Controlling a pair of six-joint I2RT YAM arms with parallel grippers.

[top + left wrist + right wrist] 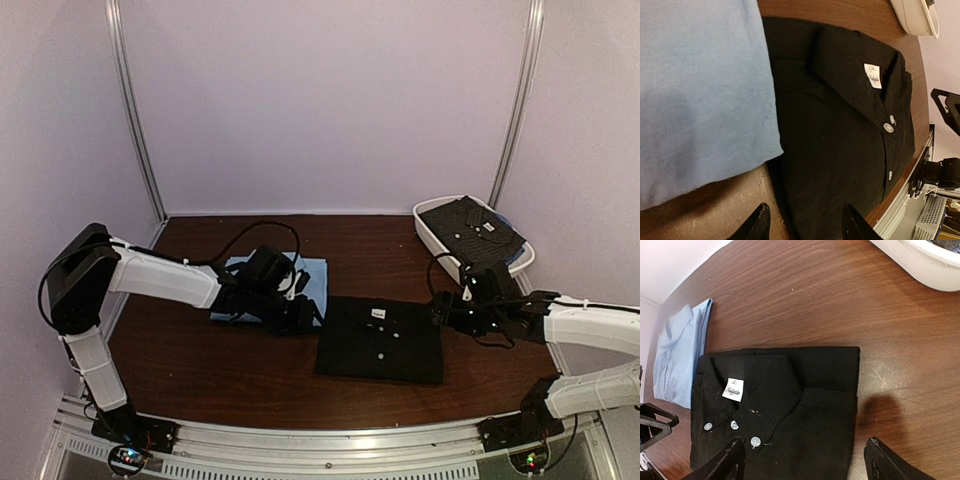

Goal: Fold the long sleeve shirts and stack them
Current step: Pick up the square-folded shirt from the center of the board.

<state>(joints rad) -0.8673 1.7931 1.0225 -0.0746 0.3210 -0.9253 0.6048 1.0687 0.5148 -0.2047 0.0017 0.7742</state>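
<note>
The labelled shirt [380,345] lies right of the other shirt [700,90], perhaps touching.

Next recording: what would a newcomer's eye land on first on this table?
A folded black shirt lies mid-table, collar and pale buttons up, with the left gripper and right gripper open on either side of it. To its left and a little farther back lies a folded light blue shirt. At the back right, a white tub holds a dark dotted shirt.

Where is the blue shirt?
In the top view, the blue shirt lies folded on the table, left of the middle, right beside the black shirt.
</note>
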